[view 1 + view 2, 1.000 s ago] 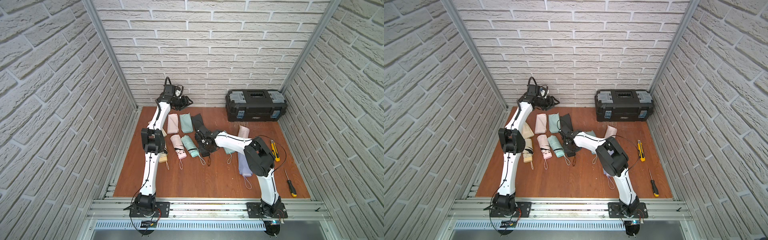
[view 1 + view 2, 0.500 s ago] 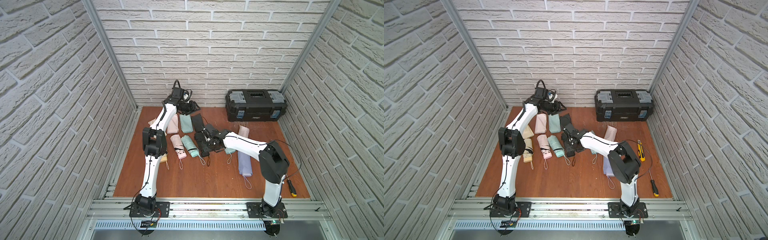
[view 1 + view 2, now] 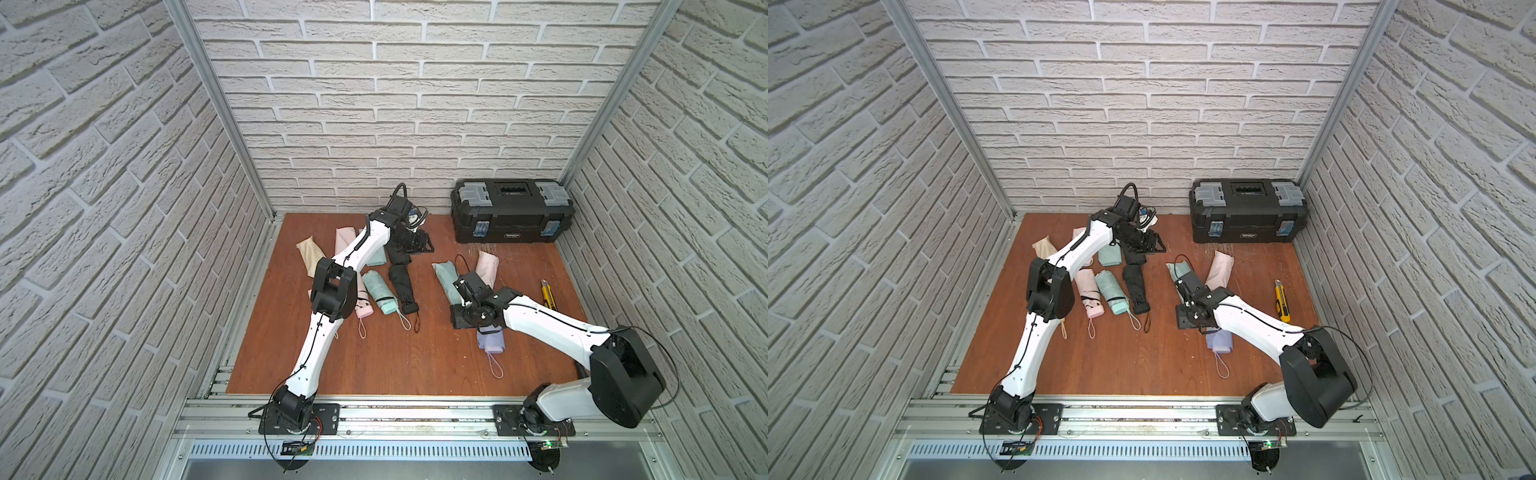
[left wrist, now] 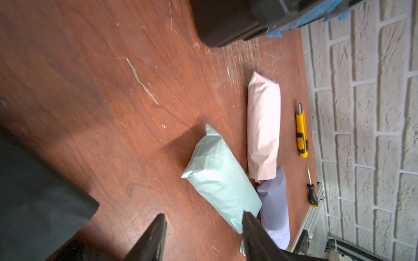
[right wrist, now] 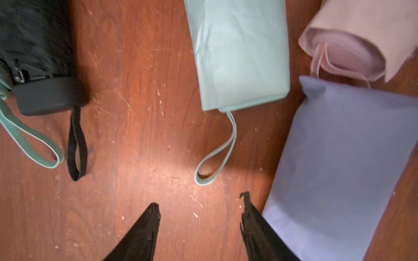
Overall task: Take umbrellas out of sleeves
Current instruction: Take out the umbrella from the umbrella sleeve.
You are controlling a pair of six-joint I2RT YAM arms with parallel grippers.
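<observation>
Seemingly bare floor [image 5: 140, 146] under parted right gripper [image 5: 200, 198]

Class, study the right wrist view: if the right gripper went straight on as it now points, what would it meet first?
Probably the mint wrist loop just ahead of the open right gripper, then the mint sleeve behind it; depth is unclear.

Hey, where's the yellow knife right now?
In both top views the knife lies on the right of the table, in front of the toolbox and right of the pink sleeve.
</observation>
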